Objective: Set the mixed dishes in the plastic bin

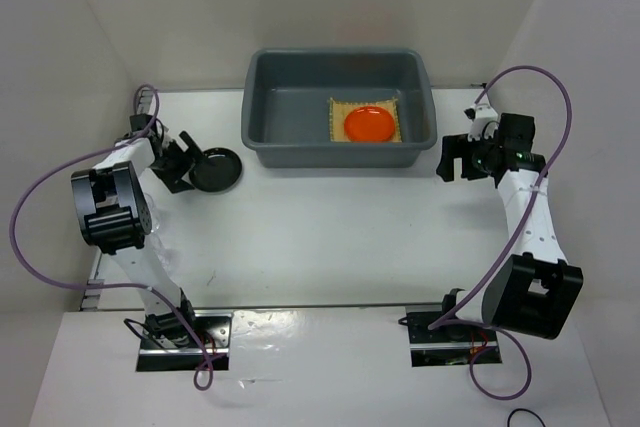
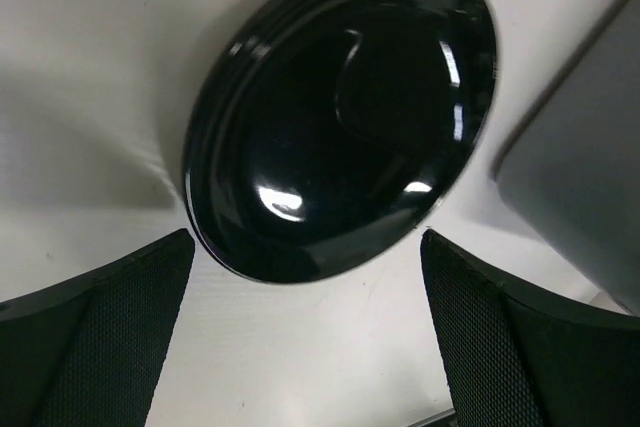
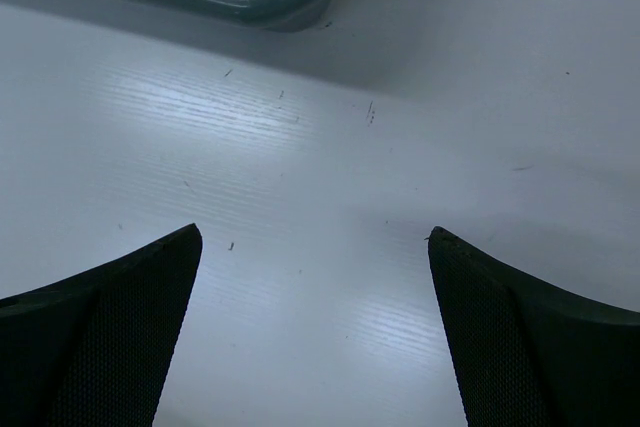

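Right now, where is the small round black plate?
Top view: the small round black plate sits left of the grey plastic bin, outside it, facing the left end effector.

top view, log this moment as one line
large grey plastic bin: small round orange plate on square tan woven mat | table: small round black plate | left pincer: open, facing it | right pincer: open, empty

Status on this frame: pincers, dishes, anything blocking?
Left pincer open, facing black plate on table. Right pincer open, empty, beside bin. Orange plate on mat inside bin. Nothing blocking.
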